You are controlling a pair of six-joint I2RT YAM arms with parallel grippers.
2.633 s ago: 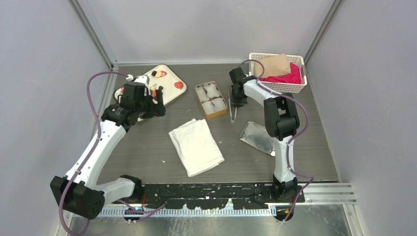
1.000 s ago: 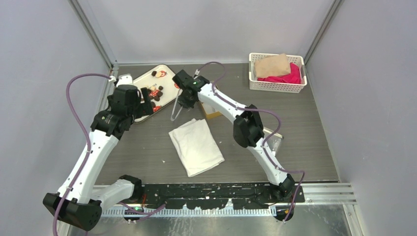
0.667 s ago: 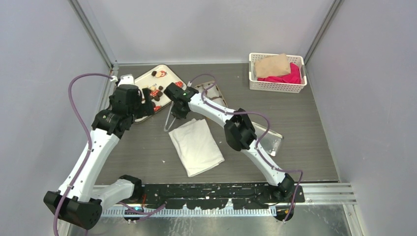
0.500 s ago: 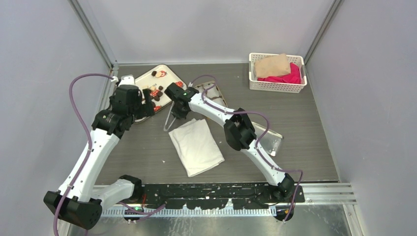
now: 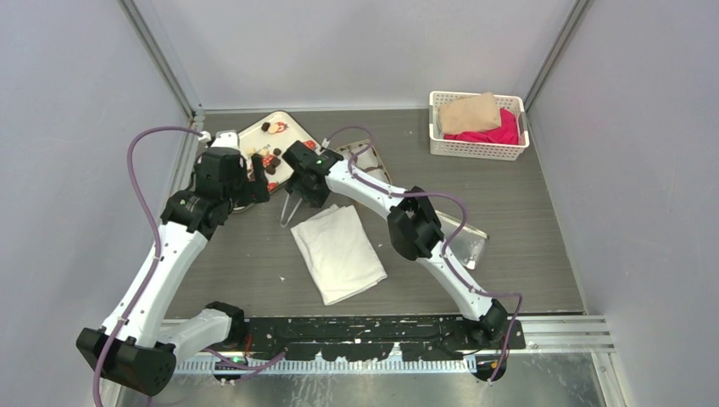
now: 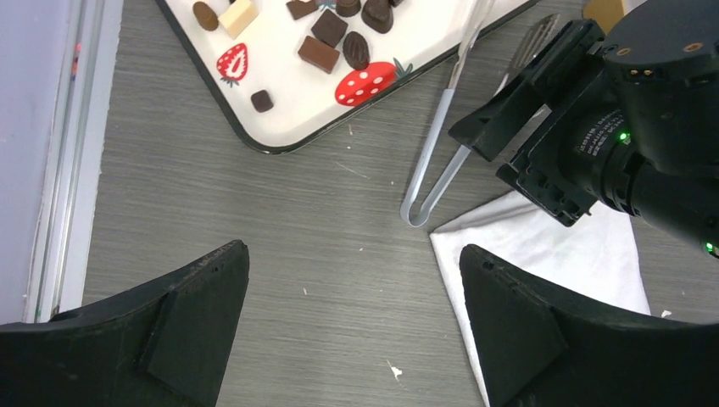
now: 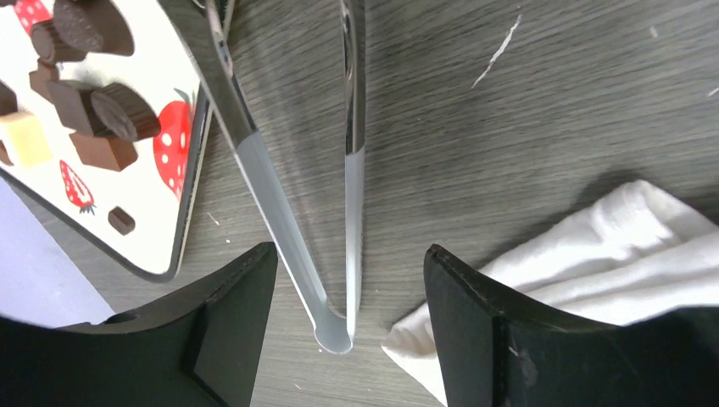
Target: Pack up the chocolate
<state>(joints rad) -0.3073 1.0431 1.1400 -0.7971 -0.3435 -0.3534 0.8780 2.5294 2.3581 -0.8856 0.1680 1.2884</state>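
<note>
The chocolate [image 5: 267,159] lies as several small brown pieces, a few pale, on a white strawberry-print tray [image 5: 288,129] at the back left; the pieces also show in the left wrist view [image 6: 339,34] and the right wrist view [image 7: 110,110]. Metal tongs [image 5: 291,208] rest on the table beside the tray's near edge. My right gripper [image 5: 298,193] [image 7: 349,252] stands open astride the tongs' bend [image 7: 335,335], its fingers clear of both arms. My left gripper [image 5: 256,182] [image 6: 353,254] hangs open over the tray's near edge, just left of the tongs [image 6: 441,161]. A gold tin corner [image 6: 604,10] peeks behind the right arm.
A folded white cloth [image 5: 337,252] lies mid-table, its corner just short of the tongs' bend. A shiny metal lid [image 5: 470,242] sits to the right, partly under the right arm. A white basket [image 5: 477,127] with tan and pink cloth stands at the back right.
The right arm swung left from the tin to the tray's edge with the tongs in its grip. Its jaws have now opened and the tongs lie free. The left gripper stayed open.
</note>
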